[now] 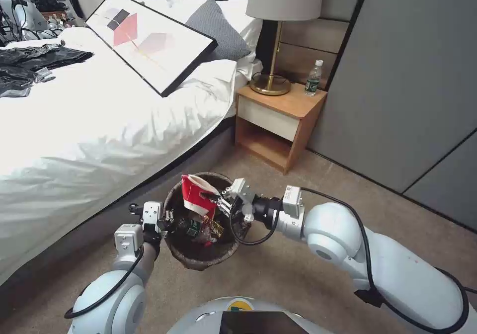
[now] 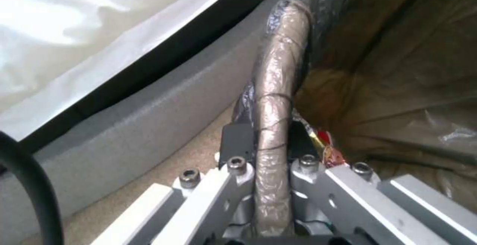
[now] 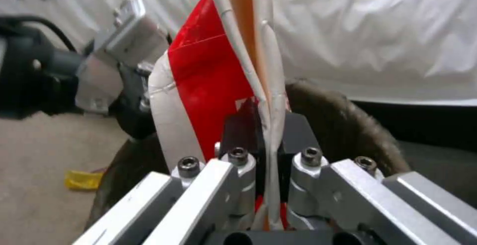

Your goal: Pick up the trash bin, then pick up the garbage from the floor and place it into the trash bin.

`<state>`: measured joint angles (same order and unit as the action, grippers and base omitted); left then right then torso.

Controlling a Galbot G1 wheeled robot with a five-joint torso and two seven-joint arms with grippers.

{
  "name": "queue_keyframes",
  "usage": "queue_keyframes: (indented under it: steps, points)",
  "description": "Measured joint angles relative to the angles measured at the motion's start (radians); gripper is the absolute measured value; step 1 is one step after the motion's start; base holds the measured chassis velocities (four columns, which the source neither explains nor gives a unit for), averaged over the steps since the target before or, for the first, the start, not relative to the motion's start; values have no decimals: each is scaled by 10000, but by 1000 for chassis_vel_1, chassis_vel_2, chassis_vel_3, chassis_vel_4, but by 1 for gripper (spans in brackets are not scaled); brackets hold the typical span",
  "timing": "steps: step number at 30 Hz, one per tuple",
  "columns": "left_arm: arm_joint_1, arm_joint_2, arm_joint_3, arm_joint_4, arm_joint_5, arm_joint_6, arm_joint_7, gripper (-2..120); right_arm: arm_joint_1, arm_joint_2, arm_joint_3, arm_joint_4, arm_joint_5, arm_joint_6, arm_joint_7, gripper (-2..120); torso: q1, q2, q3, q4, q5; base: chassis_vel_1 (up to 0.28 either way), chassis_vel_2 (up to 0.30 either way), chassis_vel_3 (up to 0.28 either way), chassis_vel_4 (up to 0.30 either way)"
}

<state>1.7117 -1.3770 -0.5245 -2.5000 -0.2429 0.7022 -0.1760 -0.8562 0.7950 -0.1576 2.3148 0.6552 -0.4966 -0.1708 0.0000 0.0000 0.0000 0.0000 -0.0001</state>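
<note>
While the bed [image 1: 99, 125] crowds one side, open carpet [image 1: 298, 274] lies on the other. Beside the bed, the trash bin [image 1: 198, 259] hangs off the floor, left gripper [image 2: 266, 140] clenched on its bagged rim. Above its mouth, the right gripper [image 3: 266, 126] pinches a red-white carton [image 3: 208, 88] (its wrist view reveals a yellow wrapper [image 3: 82, 180] on the carpet).

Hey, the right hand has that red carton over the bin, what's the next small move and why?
Probably open the right hand and let the carton drop. The carton already stands over the mouth of the bin, its lower end inside above other litter, and the left hand is clamped on the rim, holding the bin off the carpet.
</note>
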Motion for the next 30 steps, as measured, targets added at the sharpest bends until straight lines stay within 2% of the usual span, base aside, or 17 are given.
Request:
queue_keyframes:
  steps: [3,6,7,10,12,14,15,16,18,23,24,26,30]
  points:
    - [1,1,0,0,1,0,1,2,0,28,-126,-82,-193,-36,-8,2,0,0,0,0,0,0,0,0,0]
    - [-6,1,4,0,1,0,1,2,0,78,-299,-110,-399,-71,48,14,0,0,0,1,0,0,0,0,0]
    - [-6,1,4,0,1,0,1,2,0,78,-299,-110,-399,-71,48,14,0,0,0,1,0,0,0,0,0]
    - [-28,3,3,0,-1,0,3,2,-20,94,-407,-97,-454,-85,109,30,0,0,0,0,1,0,0,0,0]
    - [-33,4,3,0,-2,0,3,2,-25,99,-423,-97,-471,-87,121,34,0,0,0,0,1,0,0,0,0]
    - [-52,4,-5,0,-12,0,4,2,-38,125,-442,-98,-529,-87,142,51,0,0,0,0,1,0,0,0,0]
    - [-52,4,-5,0,-12,0,4,2,-38,125,-442,-98,-529,-87,142,51,0,0,0,0,1,0,0,0,0]
    - [-61,6,-9,0,-20,0,5,2,-38,128,-442,-95,-529,-86,151,60,0,0,0,0,1,0,0,0,0]
    - [-76,6,-9,0,-21,0,5,2,-50,129,-440,-72,-529,-84,167,69,0,0,0,1,1,0,0,0,0]
    - [-91,3,-4,0,-24,0,8,2,-87,135,-408,-29,-527,-75,223,78,0,0,0,0,1,0,0,0,0]
    - [-98,0,-4,0,-24,0,8,2,-132,136,-303,40,-485,-63,295,87,0,0,0,1,1,0,0,0,0]
    - [-110,-2,-2,0,-25,-1,9,2,-220,125,-28,180,-361,-18,359,96,0,0,0,1,1,0,0,0,0]
    - [-122,-2,-12,0,-31,-2,12,2,-522,99,722,439,-40,143,566,100,0,0,0,1,1,0,0,0,0]
